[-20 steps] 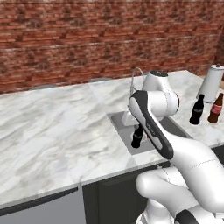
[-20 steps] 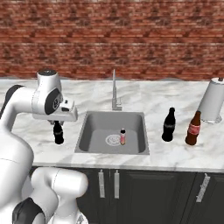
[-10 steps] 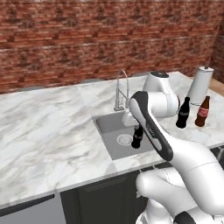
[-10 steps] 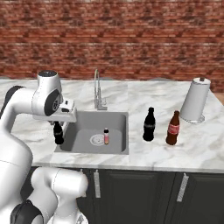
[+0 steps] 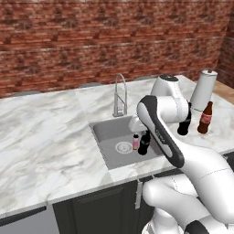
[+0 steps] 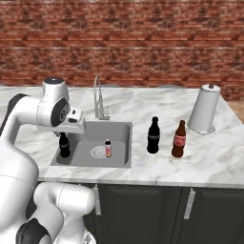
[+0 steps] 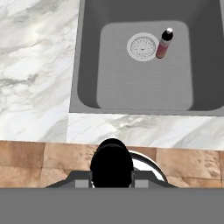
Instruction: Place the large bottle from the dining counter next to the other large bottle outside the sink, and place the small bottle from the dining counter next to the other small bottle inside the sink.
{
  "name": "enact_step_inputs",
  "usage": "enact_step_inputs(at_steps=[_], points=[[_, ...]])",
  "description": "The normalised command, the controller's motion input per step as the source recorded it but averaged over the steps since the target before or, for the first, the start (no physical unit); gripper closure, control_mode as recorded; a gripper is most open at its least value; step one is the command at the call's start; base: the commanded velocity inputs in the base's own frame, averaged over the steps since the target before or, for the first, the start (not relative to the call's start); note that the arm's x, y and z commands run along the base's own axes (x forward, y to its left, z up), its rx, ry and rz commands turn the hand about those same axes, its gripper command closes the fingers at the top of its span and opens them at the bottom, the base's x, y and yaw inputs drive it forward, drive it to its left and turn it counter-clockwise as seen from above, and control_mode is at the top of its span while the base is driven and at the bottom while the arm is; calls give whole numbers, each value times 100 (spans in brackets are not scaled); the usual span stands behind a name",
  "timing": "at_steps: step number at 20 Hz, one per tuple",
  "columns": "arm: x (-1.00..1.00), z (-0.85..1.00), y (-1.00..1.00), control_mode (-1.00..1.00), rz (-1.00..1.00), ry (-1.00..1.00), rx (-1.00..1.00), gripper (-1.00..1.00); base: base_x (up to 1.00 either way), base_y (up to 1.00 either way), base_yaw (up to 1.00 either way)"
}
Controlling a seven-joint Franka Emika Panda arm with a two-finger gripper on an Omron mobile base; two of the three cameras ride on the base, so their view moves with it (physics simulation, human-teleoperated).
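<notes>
Tool (image 7: 112, 175) pinches the small black bottle (image 6: 64, 145) by its neck, jaws pressed against it on both sides; in the hand view the bottle cap (image 7: 111, 164) sits directly between the fingertips. Bottle hangs upright at the near-left edge of the sink (image 6: 121, 131), over the basin rim as seen from the right base view; from the left base view it (image 5: 144, 144) stands just beside the small pink bottle (image 5: 135, 141). Pink bottle (image 7: 164, 43) upright on the basin floor, just beside the round drain (image 7: 142, 47). Right of the sink, on the marble surface (image 6: 209, 152): tall black bottle (image 6: 153, 135) and brown cola bottle (image 6: 178, 139), upright, near each other, not touching. Behind them, paper towel roll (image 6: 204, 109). Faucet (image 6: 99, 99) at the far rim, brick wall (image 6: 143, 43) beyond
</notes>
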Motion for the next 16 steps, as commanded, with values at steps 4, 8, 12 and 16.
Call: enact_step_inputs(at_steps=[4,8,12,16], points=[[0,0,0,100,0,0,0,100,3,0,0],[0,0,0,100,0,0,0,100,0,0,0],[5,0,1,-100,0,0,0,100,0,0,0],[36,0,22,-100,-6,1,0,100,0,0,0]])
